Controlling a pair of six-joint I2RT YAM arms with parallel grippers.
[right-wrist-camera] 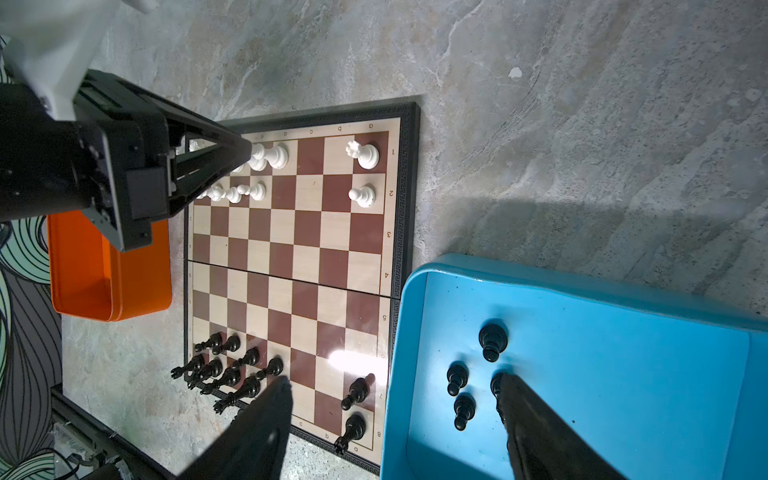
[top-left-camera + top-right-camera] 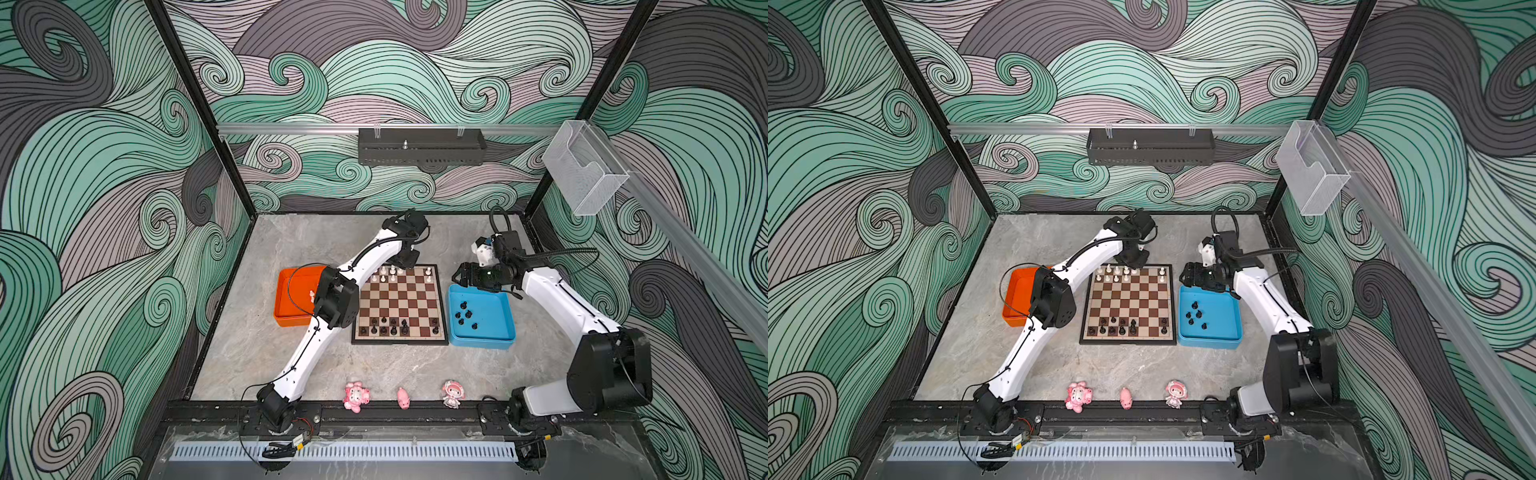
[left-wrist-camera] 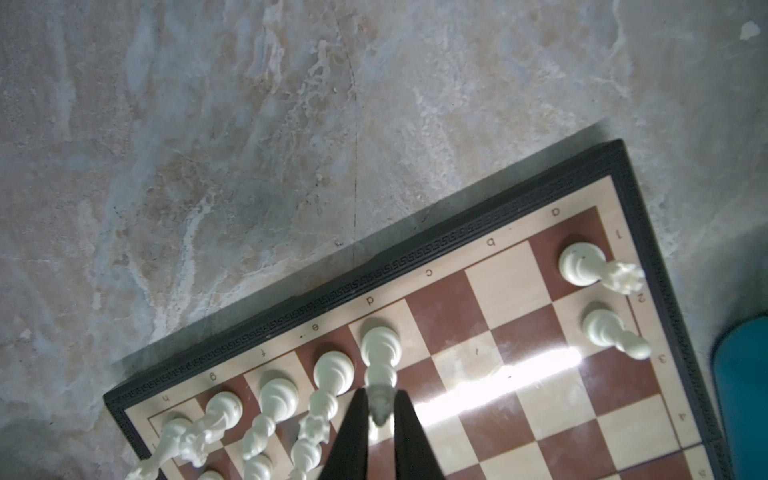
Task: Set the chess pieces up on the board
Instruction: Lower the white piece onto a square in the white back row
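White plastic in the pinch! The left hand (image 3: 381,395) is clenched on the head of a tall white piece (image 3: 380,357), one dark finger on each side, with the piece's base down on the cream square by the letter d. That's the row of the board (image 2: 401,305) nearest the desk's back edge. More white chessmen (image 2: 390,272) crowd that row and the next, mostly on the side toward the desk's left edge, plus two alone in the board's corner file toward the right edge. Across the board, black chessmen (image 2: 392,328) fill part of the two rows nearest the desk's front edge.

The board itself lies mid-desk. Just beside it, toward the right edge, sits the blue tray (image 2: 482,343) with a handful of loose black chessmen (image 2: 464,313) inside. The right hand (image 1: 391,380) hangs over that tray's far corner nearest the board, released, fingers wide, gripping nothing.

Toward the left edge, the orange tray (image 2: 291,320) sits partly behind the left arm, something small and white (image 2: 311,295) inside it. Three pink figurines (image 2: 356,395) line the front edge of the grey stone-look desk (image 2: 291,374).
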